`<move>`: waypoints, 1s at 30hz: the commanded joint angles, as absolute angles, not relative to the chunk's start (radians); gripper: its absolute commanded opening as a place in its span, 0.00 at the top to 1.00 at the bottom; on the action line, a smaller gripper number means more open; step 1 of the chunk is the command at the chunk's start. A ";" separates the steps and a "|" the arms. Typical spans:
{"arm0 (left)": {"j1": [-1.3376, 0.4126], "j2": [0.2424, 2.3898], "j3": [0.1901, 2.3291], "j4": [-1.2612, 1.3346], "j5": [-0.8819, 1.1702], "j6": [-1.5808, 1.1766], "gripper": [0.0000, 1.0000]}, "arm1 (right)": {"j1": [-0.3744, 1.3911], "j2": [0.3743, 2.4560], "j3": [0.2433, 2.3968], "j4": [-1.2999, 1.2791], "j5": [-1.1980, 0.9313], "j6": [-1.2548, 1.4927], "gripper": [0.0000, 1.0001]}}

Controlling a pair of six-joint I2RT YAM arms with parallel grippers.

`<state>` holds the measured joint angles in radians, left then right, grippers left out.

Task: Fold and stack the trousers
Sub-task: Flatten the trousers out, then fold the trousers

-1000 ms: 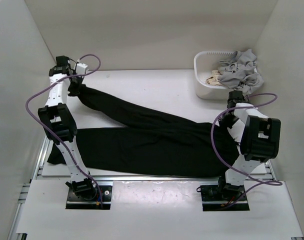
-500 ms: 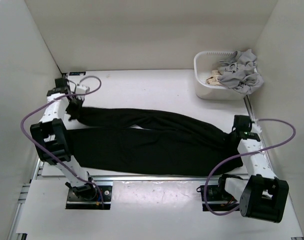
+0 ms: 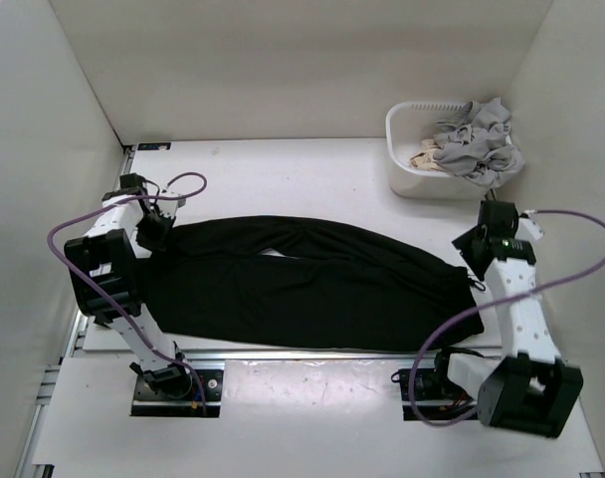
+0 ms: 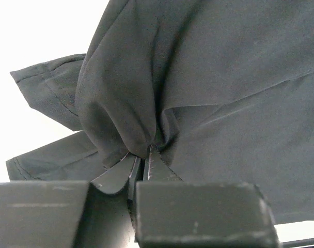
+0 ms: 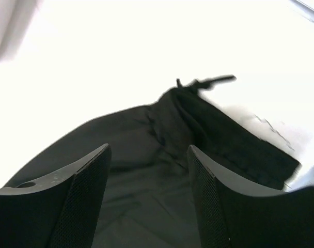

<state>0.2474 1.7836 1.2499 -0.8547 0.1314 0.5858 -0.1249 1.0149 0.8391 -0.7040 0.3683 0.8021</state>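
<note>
We find the left gripper (image 4: 151,151) pinched tight on a bunched fold of the trousers (image 4: 224,77) at their left end. The right gripper (image 5: 147,155) is spread wide and holds nothing, above their right end. The white basket (image 3: 406,171), at the far right of the table (image 3: 283,164), holds light grey garments (image 3: 479,139) and a beige cloth (image 3: 424,156). The trousers lie flat, long axis left to right, waist rightward.

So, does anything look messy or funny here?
Yes. The grey garments spill over the rim of the white basket at the far right. The trousers lie mostly flat, but one end is bunched up where the left gripper pinches it.
</note>
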 commanded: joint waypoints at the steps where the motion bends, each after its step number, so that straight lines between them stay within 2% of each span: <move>1: 0.249 1.775 1.267 -0.839 0.164 0.581 0.86 | -0.129 1.184 0.920 -0.683 0.367 0.788 0.34; 6: 0.249 1.795 1.267 -0.839 0.164 0.581 0.86 | -0.129 1.380 0.965 -0.634 0.311 0.799 0.34; 12: 0.249 1.804 1.267 -0.839 0.164 0.581 0.86 | -0.138 1.463 0.887 -0.572 0.273 0.818 0.39; 13: 0.249 1.804 1.267 -0.839 0.164 0.581 0.86 | -0.138 1.463 0.876 -0.559 0.264 0.818 0.41; 14: 0.249 1.804 1.267 -0.839 0.164 0.581 0.86 | -0.147 1.480 0.876 -0.537 0.264 0.818 0.52; 16: 0.249 1.804 1.267 -0.839 0.164 0.581 0.86 | -0.147 1.526 0.876 -0.528 0.255 0.798 0.62; 17: 0.249 1.804 1.276 -0.839 0.164 0.581 0.86 | -0.147 1.567 0.891 -0.519 0.255 0.782 0.70; 24: 0.267 1.822 1.362 -0.839 0.144 0.581 0.86 | -0.199 1.651 0.931 -0.511 0.336 0.750 0.99; 30: 0.267 1.833 1.572 -0.871 0.207 0.561 0.86 | -0.229 1.523 1.006 -0.502 0.359 0.727 1.00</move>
